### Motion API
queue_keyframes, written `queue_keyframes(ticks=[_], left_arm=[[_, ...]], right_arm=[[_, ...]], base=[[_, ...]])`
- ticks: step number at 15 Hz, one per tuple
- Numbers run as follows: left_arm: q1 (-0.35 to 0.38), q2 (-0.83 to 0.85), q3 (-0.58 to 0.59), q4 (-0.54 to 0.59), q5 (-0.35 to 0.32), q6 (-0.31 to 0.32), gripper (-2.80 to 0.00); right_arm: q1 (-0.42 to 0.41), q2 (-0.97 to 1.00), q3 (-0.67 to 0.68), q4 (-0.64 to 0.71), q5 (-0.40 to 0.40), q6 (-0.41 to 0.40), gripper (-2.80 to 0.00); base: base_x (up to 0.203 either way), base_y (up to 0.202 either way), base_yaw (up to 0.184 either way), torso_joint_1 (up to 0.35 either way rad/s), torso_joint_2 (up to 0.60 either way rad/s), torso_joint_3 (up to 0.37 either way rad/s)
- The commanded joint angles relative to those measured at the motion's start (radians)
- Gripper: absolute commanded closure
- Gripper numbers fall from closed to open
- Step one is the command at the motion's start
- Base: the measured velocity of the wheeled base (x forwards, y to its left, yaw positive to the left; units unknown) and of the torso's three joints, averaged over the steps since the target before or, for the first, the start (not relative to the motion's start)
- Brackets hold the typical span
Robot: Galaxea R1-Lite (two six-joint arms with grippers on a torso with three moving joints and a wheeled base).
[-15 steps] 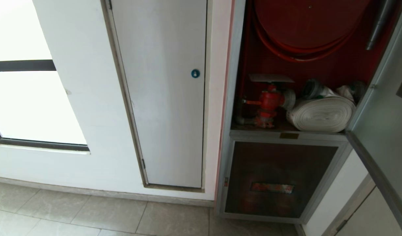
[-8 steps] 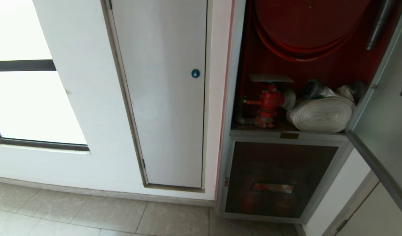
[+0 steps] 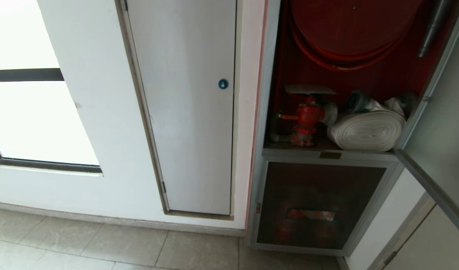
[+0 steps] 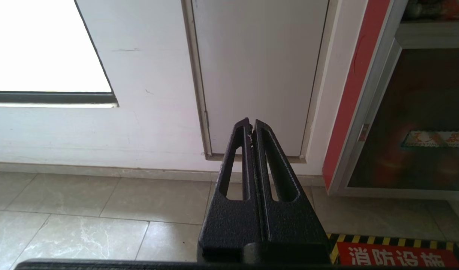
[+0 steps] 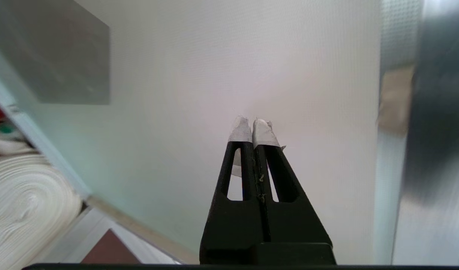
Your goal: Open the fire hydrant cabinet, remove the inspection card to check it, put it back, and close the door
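The fire hydrant cabinet (image 3: 326,112) is seen standing open, with the door (image 3: 439,150) swung out on the right. The right gripper (image 5: 253,125) is clenched on nothing, its taped fingertips (image 5: 239,131) held close before the door's inner face; the white rolled hose (image 5: 23,202) lies off to its side. The left gripper (image 4: 251,125) is likewise clenched and empty, pointed toward the plain white door (image 4: 259,75) above the floor (image 4: 102,210). The inspection card cannot be made out.

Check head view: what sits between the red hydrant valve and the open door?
The white rolled hose lies between the red hydrant valve and the open door, shown in head view.
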Motion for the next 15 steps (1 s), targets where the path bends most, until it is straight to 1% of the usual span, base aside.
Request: queue_keyframes(ticks=[1,3,8,9,12,15], left_arm=[[0.000,0.000,0.014,0.000,0.000,0.000,0.00],[0.000,0.000,0.014,0.000,0.001,0.000,0.00],[0.000,0.000,0.014,0.000,0.001,0.000,0.00],[0.000,0.000,0.014,0.000,0.000,0.000,0.00],[0.000,0.000,0.014,0.000,0.001,-0.001,0.00],[0.000,0.000,0.014,0.000,0.000,-0.001,0.00]], right_arm=[[-0.056,0.057,-0.020,-0.009,0.014,0.012,0.00],[-0.084,0.072,-0.027,-0.009,0.042,0.025,0.00],[-0.072,0.074,-0.016,-0.010,0.063,0.028,0.00],[-0.056,0.074,-0.015,-0.011,0.074,0.028,0.00],[0.051,0.079,-0.009,-0.015,0.138,0.036,0.00],[0.168,0.102,0.010,-0.015,0.160,0.042,0.00]], base=[[0.000,0.000,0.000,0.000,0.00,0.000],[0.000,0.000,0.000,0.000,0.00,0.000],[0.000,0.000,0.000,0.000,0.00,0.000],[0.000,0.000,0.000,0.000,0.00,0.000],[0.000,0.000,0.000,0.000,0.00,0.000],[0.000,0.000,0.000,0.000,0.00,0.000]])
